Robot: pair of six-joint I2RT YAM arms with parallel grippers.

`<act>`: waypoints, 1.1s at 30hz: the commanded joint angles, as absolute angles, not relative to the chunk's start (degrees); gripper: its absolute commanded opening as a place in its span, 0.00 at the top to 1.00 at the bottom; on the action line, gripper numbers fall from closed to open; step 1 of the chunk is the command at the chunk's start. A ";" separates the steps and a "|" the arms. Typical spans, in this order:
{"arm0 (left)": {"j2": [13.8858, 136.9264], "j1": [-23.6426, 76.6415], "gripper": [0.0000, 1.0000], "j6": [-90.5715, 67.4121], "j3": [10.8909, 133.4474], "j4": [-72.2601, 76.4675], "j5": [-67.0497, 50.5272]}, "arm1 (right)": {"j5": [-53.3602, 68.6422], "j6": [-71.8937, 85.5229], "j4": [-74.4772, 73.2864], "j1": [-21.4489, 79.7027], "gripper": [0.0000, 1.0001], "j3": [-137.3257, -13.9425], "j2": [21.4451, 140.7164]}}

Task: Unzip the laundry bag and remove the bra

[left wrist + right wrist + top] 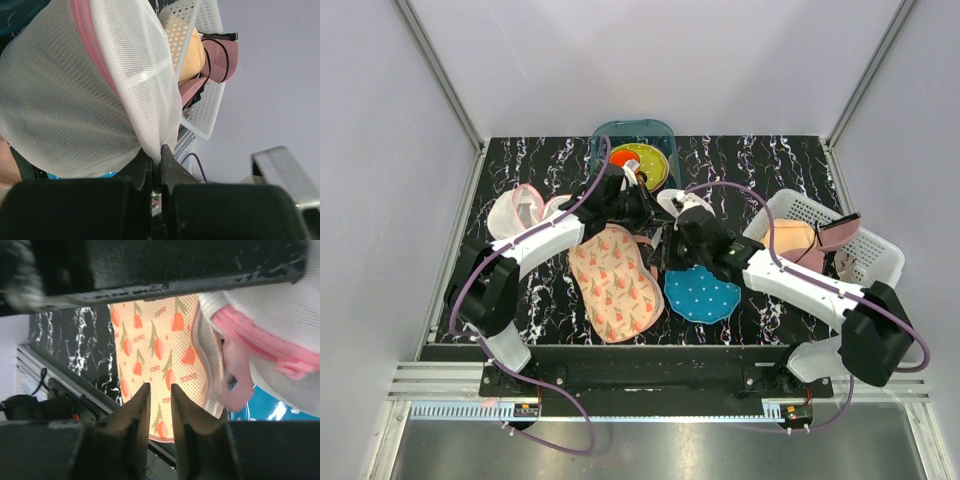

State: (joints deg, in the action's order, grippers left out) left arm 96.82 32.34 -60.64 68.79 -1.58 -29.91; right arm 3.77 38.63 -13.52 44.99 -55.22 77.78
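Left gripper (159,161) is clenched on a thin fold of the round white mesh laundry bag with pink zip trim (75,100). It holds the bag up over the black marble-pattern table (770,160), mid-table between the arms. Right gripper (160,389) has its fingers a narrow slit apart with nothing in them. It hangs over the peach floral-print fabric piece (165,340), just beside the bag's pink zip band (260,342). Risks as I see them: the left pinch has only a bit of mesh, so a hard tug on the zip could strip it out and drop the bag. The mesh is slack, so the zip may bunch instead of running unless the pull follows the trim. The right fingers sit high over the floral cloth, so closing there grabs only air. A soft pink flap (239,382) by the trim may be the puller, too blurred to say. Hidden: can't find the bra. The mesh in the left wrist view shows no dark mass, but part of the bag is out of frame. From above, the arms cover most of the bag. Can't tell how far the zip is open. Dark strands (655,250) beside the blue white-dotted round mat (700,295) could be cable or strap.
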 commanded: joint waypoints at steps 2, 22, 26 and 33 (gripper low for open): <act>94.92 32.08 1.00 -61.08 70.31 1.58 -30.59 | 3.01 38.94 -10.72 45.70 0.59 -55.28 76.84; 94.22 32.08 1.00 -61.26 69.17 2.46 -30.76 | -15.31 34.10 -19.95 42.36 0.57 -58.53 70.12; 94.22 32.08 1.00 -61.35 69.52 2.55 -31.20 | -12.04 34.28 -19.95 42.28 0.53 -59.68 74.17; 94.13 32.08 1.00 -61.26 69.35 2.55 -30.94 | -15.20 33.66 -18.54 42.28 0.56 -60.64 75.85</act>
State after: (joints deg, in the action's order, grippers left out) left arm 96.82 32.34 -61.10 68.79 -1.06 -29.98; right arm -12.86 33.76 -19.86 42.48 -57.01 76.09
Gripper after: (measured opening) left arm 0.035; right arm 0.453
